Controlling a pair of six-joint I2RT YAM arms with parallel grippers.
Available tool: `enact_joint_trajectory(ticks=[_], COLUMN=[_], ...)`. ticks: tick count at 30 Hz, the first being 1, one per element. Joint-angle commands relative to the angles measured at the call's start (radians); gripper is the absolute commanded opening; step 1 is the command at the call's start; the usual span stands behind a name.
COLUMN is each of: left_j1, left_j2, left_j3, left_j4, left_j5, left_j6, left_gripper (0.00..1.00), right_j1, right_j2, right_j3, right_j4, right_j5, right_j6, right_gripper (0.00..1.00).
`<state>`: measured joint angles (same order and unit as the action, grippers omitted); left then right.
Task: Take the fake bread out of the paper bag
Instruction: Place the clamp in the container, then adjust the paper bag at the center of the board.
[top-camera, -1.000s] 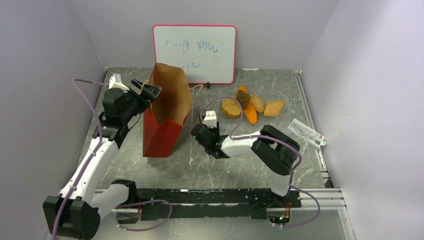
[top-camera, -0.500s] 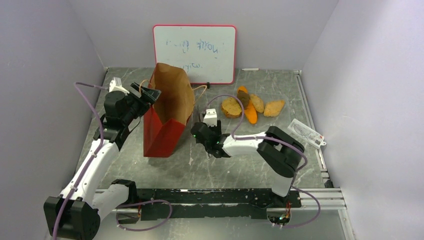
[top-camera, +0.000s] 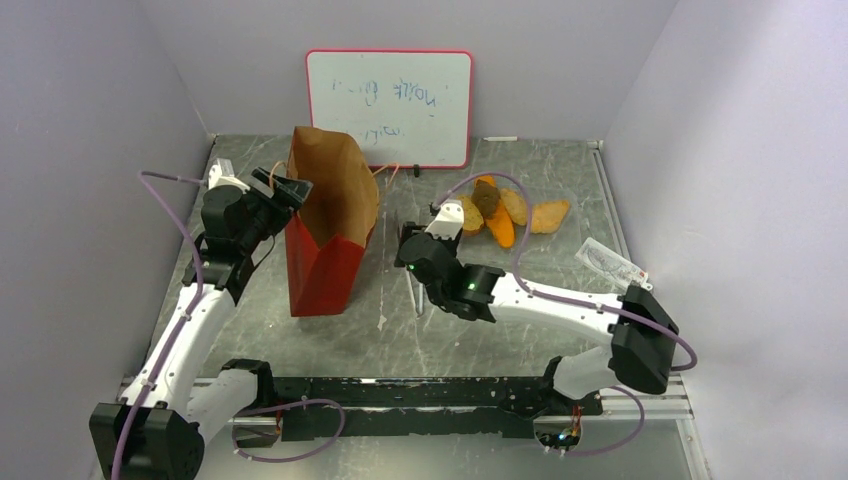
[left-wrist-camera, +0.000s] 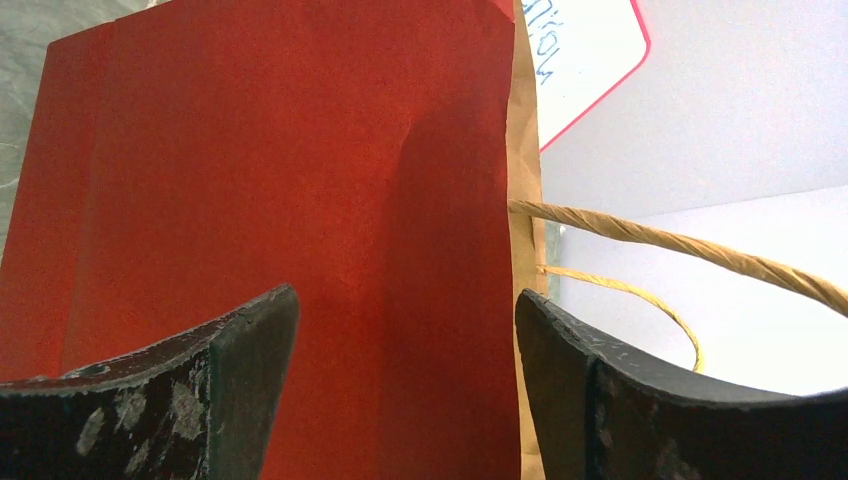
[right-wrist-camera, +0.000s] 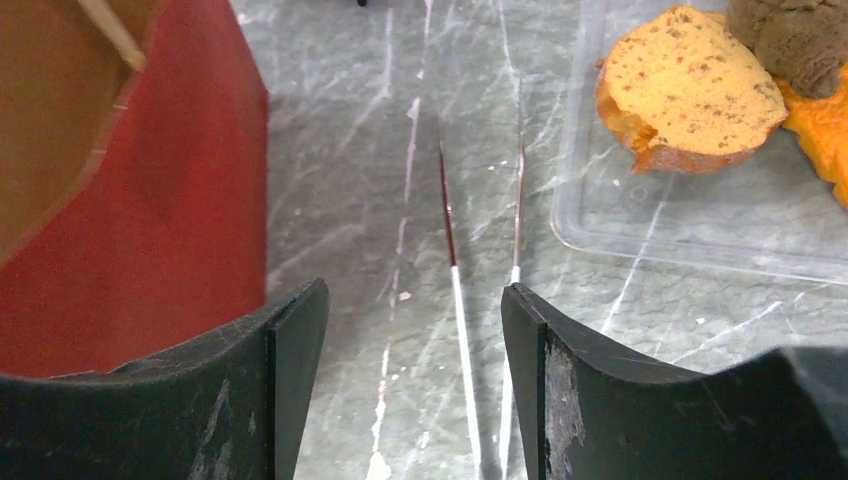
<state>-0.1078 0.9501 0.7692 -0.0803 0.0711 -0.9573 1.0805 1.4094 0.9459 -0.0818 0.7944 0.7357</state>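
Note:
The paper bag (top-camera: 325, 270) stands upright left of centre, red outside, brown inside, mouth open; its inside is partly visible. The fake bread lies outside it at the back right: a tan slice (top-camera: 464, 215), a dark brown piece (top-camera: 487, 197), a long orange loaf (top-camera: 499, 228) and two rolls (top-camera: 515, 206) (top-camera: 548, 215). My left gripper (top-camera: 290, 188) is open at the bag's upper left rim; the red wall (left-wrist-camera: 280, 200) fills the space ahead of its fingers (left-wrist-camera: 405, 380). My right gripper (top-camera: 412, 240) is open and empty (right-wrist-camera: 415, 380), well above the table right of the bag (right-wrist-camera: 170, 230).
Two thin sticks (right-wrist-camera: 455, 280) lie on the table under the right gripper. The bread rests on a clear tray (right-wrist-camera: 640, 240). A whiteboard (top-camera: 390, 105) leans on the back wall. A white packet (top-camera: 612, 265) lies at the right. The bag's loop handles (left-wrist-camera: 700, 250) hang free.
The right arm has swung its elbow out to the right and its gripper now points toward the back. The bag and left gripper have shifted slightly left.

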Motion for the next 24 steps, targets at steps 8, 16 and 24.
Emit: enact_joint_trajectory(ticks=[8, 16, 24], left_j1=[0.035, 0.047, 0.052], left_j2=[-0.022, -0.027, -0.030], left_j3=[-0.023, -0.030, -0.028], left_j4=[0.012, 0.022, 0.024], left_j5=[0.029, 0.050, 0.061], left_j6=[0.016, 0.012, 0.012], left_gripper=[0.73, 0.73, 0.73], right_j1=[0.075, 0.090, 0.089], right_j2=[-0.099, -0.048, 0.067], right_j3=[0.129, 0.237, 0.324], right_j4=[-0.061, -0.064, -0.062], right_j5=[0.016, -0.038, -0.085], right_j6=[0.083, 0.071, 0.062], right_gripper=[0.64, 0.64, 0.64])
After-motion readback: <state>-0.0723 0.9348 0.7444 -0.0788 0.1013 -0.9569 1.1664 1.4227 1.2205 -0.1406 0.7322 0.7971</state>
